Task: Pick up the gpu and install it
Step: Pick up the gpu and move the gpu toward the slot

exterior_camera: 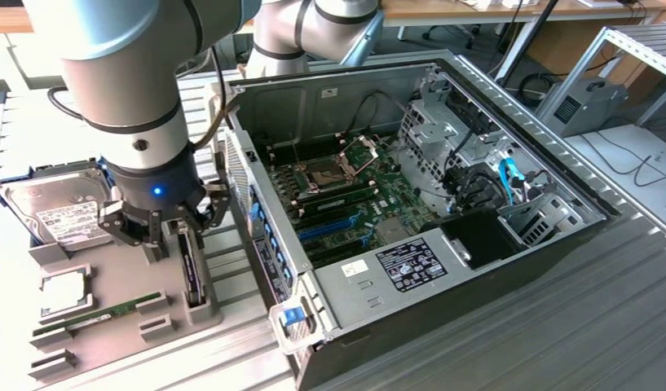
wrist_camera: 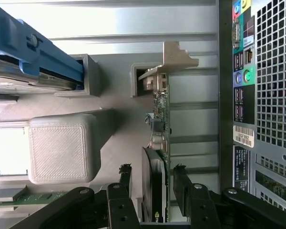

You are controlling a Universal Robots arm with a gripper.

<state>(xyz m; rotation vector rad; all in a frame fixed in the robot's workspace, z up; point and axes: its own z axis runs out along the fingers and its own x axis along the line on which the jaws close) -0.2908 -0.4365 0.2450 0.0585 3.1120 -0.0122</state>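
One gpu is standing on edge in the gray holder, just beside the computer case. Its long axis is running along the case wall, and the gripper is straddling one end, fingers spread, one at each flat face, pinching nothing.

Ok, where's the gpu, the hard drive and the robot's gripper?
gpu [exterior_camera: 193, 277], exterior view, on its black top edge.
hard drive [exterior_camera: 61, 213], exterior view, on its white label.
gripper [wrist_camera: 152, 171], wrist view, midway between its fingertips, which sit either side of the gpu.
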